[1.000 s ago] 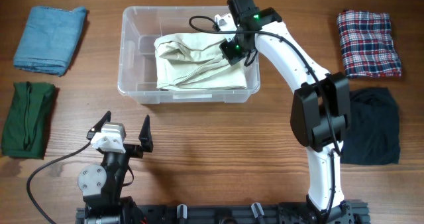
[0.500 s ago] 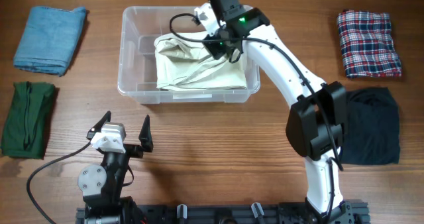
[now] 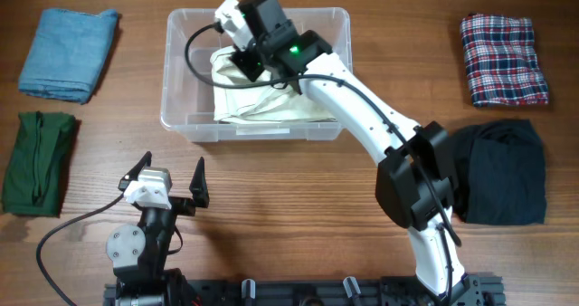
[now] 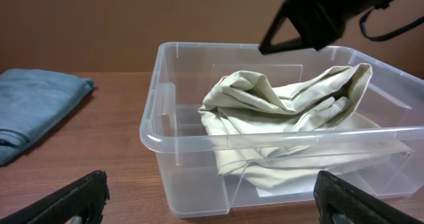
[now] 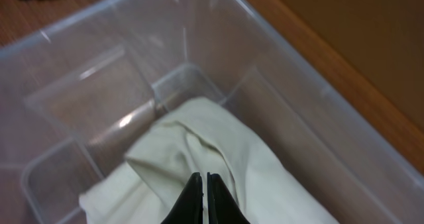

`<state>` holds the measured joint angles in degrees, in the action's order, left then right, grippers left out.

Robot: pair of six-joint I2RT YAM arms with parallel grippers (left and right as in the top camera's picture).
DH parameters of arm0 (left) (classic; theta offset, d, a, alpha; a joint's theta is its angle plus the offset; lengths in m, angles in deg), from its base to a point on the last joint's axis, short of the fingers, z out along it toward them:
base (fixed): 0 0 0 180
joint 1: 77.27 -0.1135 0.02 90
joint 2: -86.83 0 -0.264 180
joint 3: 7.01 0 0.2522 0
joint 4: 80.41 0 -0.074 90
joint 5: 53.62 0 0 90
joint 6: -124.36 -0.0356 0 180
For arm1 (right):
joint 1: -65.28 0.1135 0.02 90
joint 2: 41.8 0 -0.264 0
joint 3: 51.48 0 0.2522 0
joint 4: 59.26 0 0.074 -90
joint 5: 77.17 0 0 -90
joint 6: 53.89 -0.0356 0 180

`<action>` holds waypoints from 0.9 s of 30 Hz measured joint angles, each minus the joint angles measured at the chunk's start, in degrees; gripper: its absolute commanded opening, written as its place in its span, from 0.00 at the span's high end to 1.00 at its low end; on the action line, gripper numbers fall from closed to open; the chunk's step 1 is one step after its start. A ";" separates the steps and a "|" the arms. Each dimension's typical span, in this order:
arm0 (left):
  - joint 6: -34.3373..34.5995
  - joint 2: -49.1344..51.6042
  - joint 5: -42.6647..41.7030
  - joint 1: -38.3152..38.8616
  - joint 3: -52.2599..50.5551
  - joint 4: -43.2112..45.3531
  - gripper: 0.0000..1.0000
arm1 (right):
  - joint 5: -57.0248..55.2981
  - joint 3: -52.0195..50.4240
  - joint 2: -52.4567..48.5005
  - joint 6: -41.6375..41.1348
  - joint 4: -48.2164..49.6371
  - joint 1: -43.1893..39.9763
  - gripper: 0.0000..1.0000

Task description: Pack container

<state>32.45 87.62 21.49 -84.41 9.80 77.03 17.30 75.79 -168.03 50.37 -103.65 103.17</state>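
The clear plastic container [image 3: 177,116] stands at the back middle of the table and holds a crumpled cream cloth [image 3: 271,98]. It also shows in the left wrist view [image 4: 159,138], with the cloth [image 4: 278,111] inside, and in the right wrist view [image 5: 278,71]. My right gripper [image 3: 242,63] is shut and hangs over the left end of the cream cloth [image 5: 165,164], its tips [image 5: 201,179] just above the fabric with nothing between them. My left gripper [image 3: 169,175] is open and empty, in front of the container [image 4: 212,197].
A folded blue cloth [image 3: 68,52] and a dark green cloth [image 3: 36,161] lie at the left. A plaid cloth [image 3: 503,57] and a black cloth [image 3: 502,170] lie at the right. The right arm reaches across the container's right half.
My right gripper has swept left across the container, from over the cloth's right part to above the cloth's left end. The left arm has not moved.
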 measured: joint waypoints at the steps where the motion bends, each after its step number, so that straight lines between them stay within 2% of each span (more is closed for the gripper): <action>1: 0.00 0.00 0.00 0.00 0.00 -0.02 0.00 | 0.00 0.00 -0.20 -0.09 0.83 0.24 0.96; 12: 0.00 0.00 0.00 0.00 0.00 -0.02 0.00 | 1.46 0.00 -8.52 -1.38 6.21 0.55 0.96; 27: 0.00 0.00 -0.02 0.00 0.00 -0.02 0.00 | 3.41 0.22 -9.73 -4.20 -5.57 3.50 0.96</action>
<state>32.45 87.62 21.47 -84.41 9.80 77.01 20.71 76.01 -177.76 46.18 -109.22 106.67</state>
